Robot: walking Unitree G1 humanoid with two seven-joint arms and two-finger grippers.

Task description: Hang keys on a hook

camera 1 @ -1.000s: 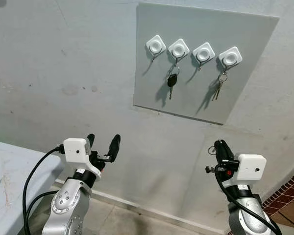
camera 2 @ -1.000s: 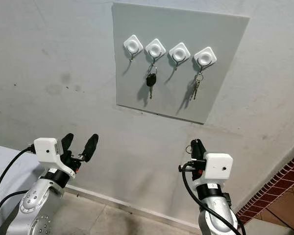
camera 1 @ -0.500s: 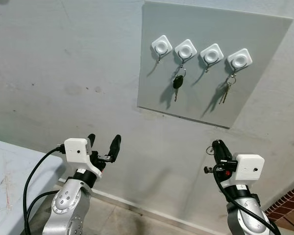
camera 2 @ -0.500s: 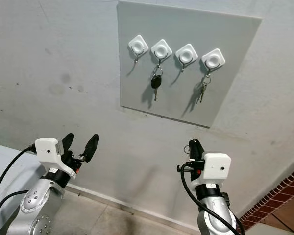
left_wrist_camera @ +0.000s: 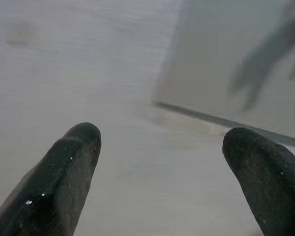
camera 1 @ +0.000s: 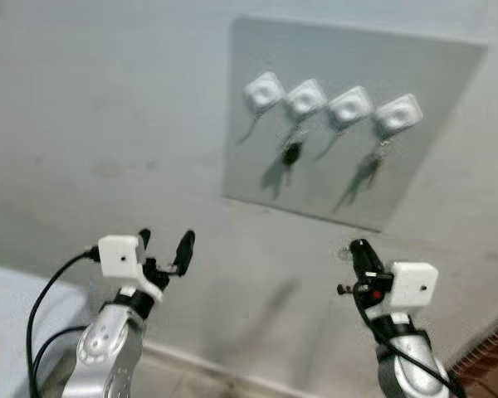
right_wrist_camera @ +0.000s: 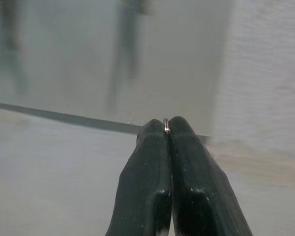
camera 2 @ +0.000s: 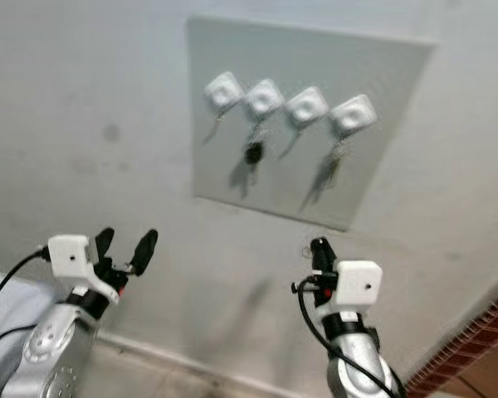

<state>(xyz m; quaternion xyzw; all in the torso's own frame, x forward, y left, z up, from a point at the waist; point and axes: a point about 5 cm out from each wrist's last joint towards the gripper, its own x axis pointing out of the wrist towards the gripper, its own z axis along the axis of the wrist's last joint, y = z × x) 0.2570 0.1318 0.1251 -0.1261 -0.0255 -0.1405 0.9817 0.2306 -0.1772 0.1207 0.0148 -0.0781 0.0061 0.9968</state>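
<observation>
Right gripper (camera 1: pixel 354 247) is clamped on a thin metal key ring (right_wrist_camera: pixel 165 126), pointing about level at the wall. The grey wall board (camera 1: pixel 423 174) with four white square hooks lies above it; the free third hook (camera 1: pixel 349 108) is up and slightly left. Left gripper (camera 1: pixel 164 245) stands wide, idle

Head stereo pair facing the wall-mounted grey board (camera 1: pixel 349 133), both wrist cameras close beneath its lower edge.

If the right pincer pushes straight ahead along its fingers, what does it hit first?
Probably the grey board near its lower edge, below the hooks; depth is unclear. The right pincer is shut on a key ring.
</observation>
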